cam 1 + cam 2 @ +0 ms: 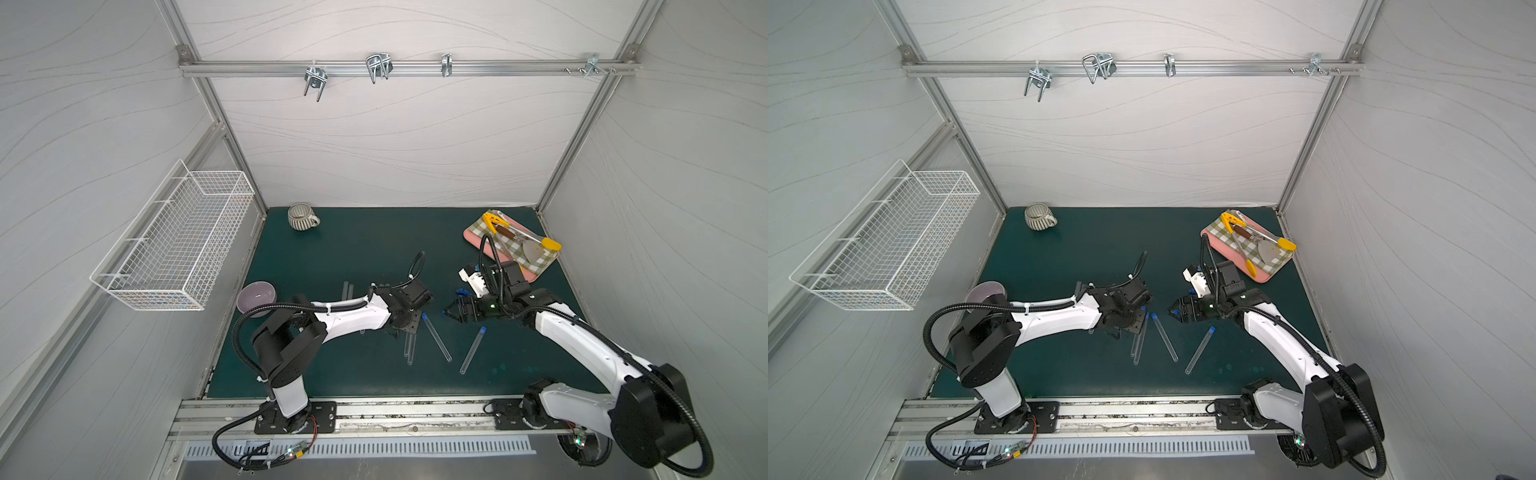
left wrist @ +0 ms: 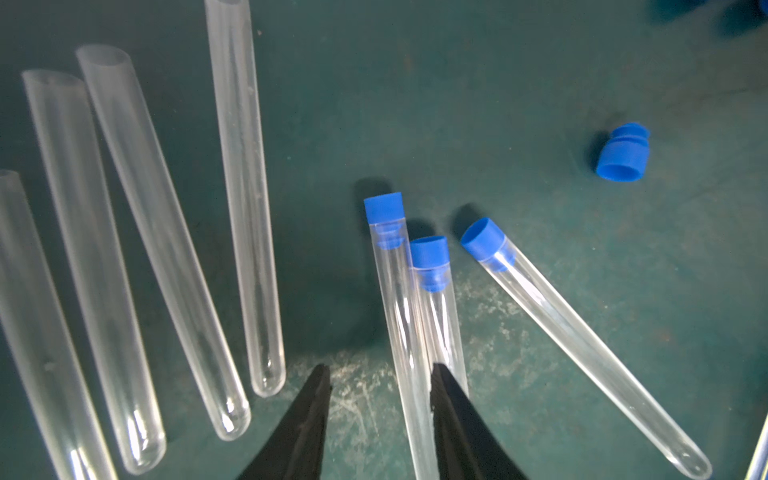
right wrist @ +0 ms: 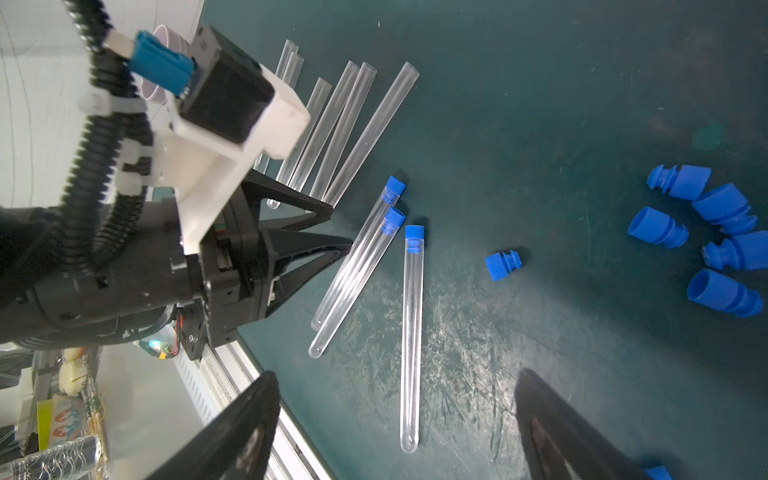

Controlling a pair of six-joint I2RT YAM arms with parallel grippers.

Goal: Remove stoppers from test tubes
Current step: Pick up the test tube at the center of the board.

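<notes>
Green mat (image 1: 332,374): bare strip along the near edge. Mid-mat, four capped test tubes (image 1: 436,336) lie flat, with uncapped tubes (image 3: 345,124) fanned under the left arm (image 1: 353,318). Left gripper (image 2: 380,370) is low, jaws part-open, one capped tube on the mat between them, not clamped. Right gripper (image 3: 397,376) is angled down at centre, jaws wide, empty. Loose stoppers (image 3: 723,232) are piled just beyond it. Bowl (image 1: 266,286) at left edge, mug (image 1: 297,224) in far-left corner, tray (image 1: 536,272) in far-right corner.

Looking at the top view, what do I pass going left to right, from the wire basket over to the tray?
First the wire basket → purple bowl → striped mug → a blue-stoppered test tube → pink tray.
</notes>
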